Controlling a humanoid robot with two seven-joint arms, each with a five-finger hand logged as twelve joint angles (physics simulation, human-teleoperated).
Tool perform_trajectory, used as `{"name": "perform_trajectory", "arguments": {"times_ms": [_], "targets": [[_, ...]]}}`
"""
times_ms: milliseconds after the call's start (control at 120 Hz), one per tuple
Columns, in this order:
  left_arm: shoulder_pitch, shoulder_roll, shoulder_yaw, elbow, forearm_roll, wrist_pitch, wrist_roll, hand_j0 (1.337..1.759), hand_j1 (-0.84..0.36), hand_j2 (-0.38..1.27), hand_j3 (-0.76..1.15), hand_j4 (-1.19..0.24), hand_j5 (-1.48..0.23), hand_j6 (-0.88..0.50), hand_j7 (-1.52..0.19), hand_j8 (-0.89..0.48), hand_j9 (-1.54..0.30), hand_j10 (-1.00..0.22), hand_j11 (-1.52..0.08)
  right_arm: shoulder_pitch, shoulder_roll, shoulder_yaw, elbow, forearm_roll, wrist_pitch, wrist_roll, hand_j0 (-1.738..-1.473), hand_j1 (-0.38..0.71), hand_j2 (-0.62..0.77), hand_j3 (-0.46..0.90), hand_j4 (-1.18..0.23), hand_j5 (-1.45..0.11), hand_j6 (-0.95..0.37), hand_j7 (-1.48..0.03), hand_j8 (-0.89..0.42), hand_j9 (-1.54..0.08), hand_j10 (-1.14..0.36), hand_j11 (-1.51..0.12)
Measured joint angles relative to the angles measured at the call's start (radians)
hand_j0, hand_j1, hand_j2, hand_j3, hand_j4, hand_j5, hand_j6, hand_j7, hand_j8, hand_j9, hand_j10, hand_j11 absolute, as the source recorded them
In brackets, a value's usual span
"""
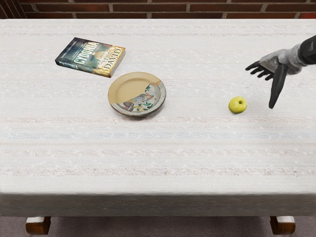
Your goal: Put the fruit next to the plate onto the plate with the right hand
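My right hand (273,68) over the table (158,163), fingers spread wide, holding nothing, yellow-green apple (237,104) near my fingertips, untouched, plate (123,88) well apart further left, book (90,57) beyond it

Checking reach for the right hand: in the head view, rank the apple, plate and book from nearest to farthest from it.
1. Apple, just below-left of the right hand.
2. Plate, mid-table, further left.
3. Book, farthest left, toward the back.
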Motion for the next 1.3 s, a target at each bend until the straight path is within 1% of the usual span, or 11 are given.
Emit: {"name": "perform_trajectory", "arguments": {"times_ms": [175, 283, 325, 408, 475, 567, 700, 817, 975, 1142, 1300], "targets": [[0.0, 0.0, 0.0, 0.0, 0.0, 0.0, 0.0, 1.658, 0.32, 0.0, 0.0, -0.02, -0.03, -0.02, -0.03, -0.02, -0.03, -0.02, -0.03, 0.011, -0.008, 0.018, 0.003, 0.011, 0.0, -0.005, -1.658, -0.35, 0.0, 0.0, 0.0, 0.0, 0.0, 0.0, 0.0, 0.0, 0.0, 0.0], [0.0, 0.0, 0.0, 0.0, 0.0, 0.0, 0.0, 1.658, 0.32, 0.0, 0.0, -0.02, -0.03, -0.02, -0.03, -0.02, -0.03, -0.02, -0.03, 0.022, -0.02, 0.027, 0.011, 0.013, 0.0, -0.068, -1.658, -0.35, 0.0, 0.0, 0.0, 0.0, 0.0, 0.0, 0.0, 0.0, 0.0, 0.0], [0.0, 0.0, 0.0, 0.0, 0.0, 0.0, 0.0, 1.658, 0.32, 0.0, 0.0, -0.02, -0.03, -0.02, -0.03, -0.02, -0.03, -0.02, -0.03, 0.028, -0.026, 0.028, 0.051, 0.01, 0.0, -0.083, -1.658, -0.35, 0.0, 0.0, 0.0, 0.0, 0.0, 0.0, 0.0, 0.0, 0.0, 0.0], [0.0, 0.0, 0.0, 0.0, 0.0, 0.0, 0.0, 1.658, 0.32, 0.0, 0.0, -0.02, -0.03, -0.02, -0.03, -0.02, -0.03, -0.02, -0.03, 0.038, -0.059, 0.035, 0.201, 0.004, 0.0, -0.101, -1.658, -0.35, 0.0, 0.0, 0.0, 0.0, 0.0, 0.0, 0.0, 0.0, 0.0, 0.0], [0.0, 0.0, 0.0, 0.0, 0.0, 0.0, 0.0, 1.658, 0.32, 0.0, 0.0, -0.02, -0.03, -0.02, -0.03, -0.02, -0.03, -0.02, -0.03, 0.043, -0.062, 0.059, 0.267, -0.007, 0.0, -0.108, -1.658, -0.35, 0.0, 0.0, 0.0, 0.0, 0.0, 0.0, 0.0, 0.0, 0.0, 0.0], [0.0, 0.0, 0.0, 0.0, 0.0, 0.0, 0.0, 1.658, 0.32, 0.0, 0.0, -0.02, -0.03, -0.02, -0.03, -0.02, -0.03, -0.02, -0.03, 0.053, -0.05, 0.08, 0.312, -0.039, 0.0, -0.112, -1.658, -0.35, 0.0, 0.0, 0.0, 0.0, 0.0, 0.0, 0.0, 0.0, 0.0, 0.0], [0.0, 0.0, 0.0, 0.0, 0.0, 0.0, 0.0, 1.658, 0.32, 0.0, 0.0, -0.02, -0.03, -0.02, -0.03, -0.02, -0.03, -0.02, -0.03, 0.072, 0.004, 0.097, 0.34, -0.11, -0.03, -0.115, -1.658, -0.35, 0.0, 0.0, 0.0, 0.0, 0.0, 0.0, 0.0, 0.0, 0.0, 0.0], [0.0, 0.0, 0.0, 0.0, 0.0, 0.0, 0.0, 1.658, 0.32, 0.0, 0.0, -0.02, -0.03, -0.02, -0.03, -0.02, -0.03, -0.02, -0.03, 0.08, 0.013, 0.107, 0.389, -0.152, -0.065, -0.115, -1.658, -0.35, 0.0, 0.0, 0.0, 0.0, 0.0, 0.0, 0.0, 0.0, 0.0, 0.0], [0.0, 0.0, 0.0, 0.0, 0.0, 0.0, 0.0, 1.658, 0.32, 0.0, 0.0, -0.02, -0.03, -0.02, -0.03, -0.02, -0.03, -0.02, -0.03, 0.011, 0.002, 0.104, 0.457, -0.262, -0.214, -0.115, -1.658, -0.35, 0.0, 0.0, 0.0, 0.0, 0.0, 0.0, 0.0, 0.0, 0.0, 0.0], [0.0, 0.0, 0.0, 0.0, 0.0, 0.0, 0.0, 1.658, 0.32, 0.0, 0.0, -0.02, -0.03, -0.02, -0.03, -0.02, -0.03, -0.02, -0.03, -0.076, -0.002, 0.103, 0.474, -0.315, -0.284, -0.116, -1.658, -0.35, 0.0, 0.0, 0.0, 0.0, 0.0, 0.0, 0.0, 0.0, 0.0, 0.0], [0.0, 0.0, 0.0, 0.0, 0.0, 0.0, 0.0, 1.658, 0.32, 0.0, 0.0, -0.02, -0.03, -0.02, -0.03, -0.02, -0.03, -0.02, -0.03, -0.115, -0.034, 0.102, 0.512, -0.384, -0.326, -0.116, -1.658, -0.35, 0.0, 0.0, 0.0, 0.0, 0.0, 0.0, 0.0, 0.0, 0.0, 0.0]]}}
